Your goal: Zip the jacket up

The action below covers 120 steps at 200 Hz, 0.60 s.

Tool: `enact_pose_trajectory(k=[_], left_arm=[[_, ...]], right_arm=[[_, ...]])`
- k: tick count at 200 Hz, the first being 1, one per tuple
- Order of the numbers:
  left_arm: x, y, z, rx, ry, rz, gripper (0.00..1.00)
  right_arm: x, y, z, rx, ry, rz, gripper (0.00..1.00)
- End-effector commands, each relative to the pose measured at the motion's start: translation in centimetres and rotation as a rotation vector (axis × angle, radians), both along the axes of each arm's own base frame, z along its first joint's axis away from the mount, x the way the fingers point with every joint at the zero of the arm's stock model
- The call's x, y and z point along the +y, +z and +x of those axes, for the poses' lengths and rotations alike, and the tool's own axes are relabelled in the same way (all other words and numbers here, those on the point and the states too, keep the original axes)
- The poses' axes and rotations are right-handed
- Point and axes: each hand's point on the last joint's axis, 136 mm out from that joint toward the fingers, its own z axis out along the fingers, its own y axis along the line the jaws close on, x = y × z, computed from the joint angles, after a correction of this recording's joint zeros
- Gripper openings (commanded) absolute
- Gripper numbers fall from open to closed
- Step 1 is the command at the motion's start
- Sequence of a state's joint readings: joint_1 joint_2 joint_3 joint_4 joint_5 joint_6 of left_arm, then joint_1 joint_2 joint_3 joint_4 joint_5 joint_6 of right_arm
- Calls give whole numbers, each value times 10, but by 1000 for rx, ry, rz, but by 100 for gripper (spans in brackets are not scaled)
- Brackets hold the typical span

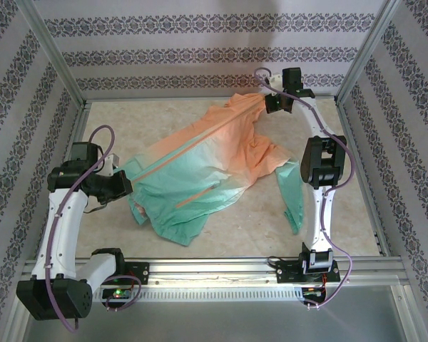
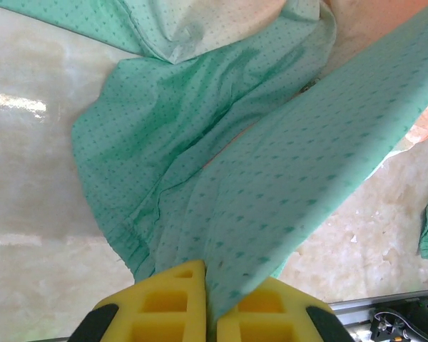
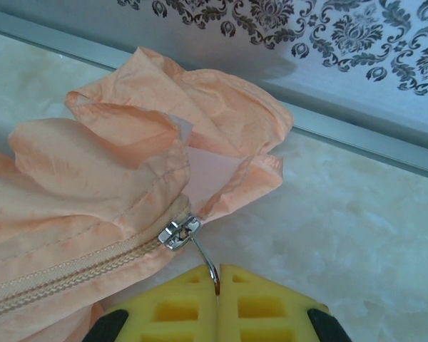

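jacket [image 1: 200, 164]: crumpled across the table [image 1: 357, 214], orange end far, green hem near
left gripper [image 2: 210, 285]: clenched on the green hem fabric
right gripper [image 3: 219, 279]: clenched on the zipper pull [image 3: 203, 255] at the orange end

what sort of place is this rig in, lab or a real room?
Most likely a lab robot cell dressed up as a room, not a real one: an aluminium frame encloses the marble-look tabletop, and flat patterned wallpaper panels stand in for walls.
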<state>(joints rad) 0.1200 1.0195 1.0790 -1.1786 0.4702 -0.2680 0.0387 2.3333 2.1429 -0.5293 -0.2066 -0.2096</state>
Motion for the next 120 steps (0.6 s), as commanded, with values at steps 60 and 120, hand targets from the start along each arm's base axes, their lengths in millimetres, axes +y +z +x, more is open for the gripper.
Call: enact_pose_trajectory(k=[60,120], left_arm=[[-37,68,0,-305,-213,-136,0],[-29,48,-13,-235,-202,-73,0]], right_arm=[[-20,28,1,-68,-57,-48,0],[-44,2,-1,26,-133,-81,0]])
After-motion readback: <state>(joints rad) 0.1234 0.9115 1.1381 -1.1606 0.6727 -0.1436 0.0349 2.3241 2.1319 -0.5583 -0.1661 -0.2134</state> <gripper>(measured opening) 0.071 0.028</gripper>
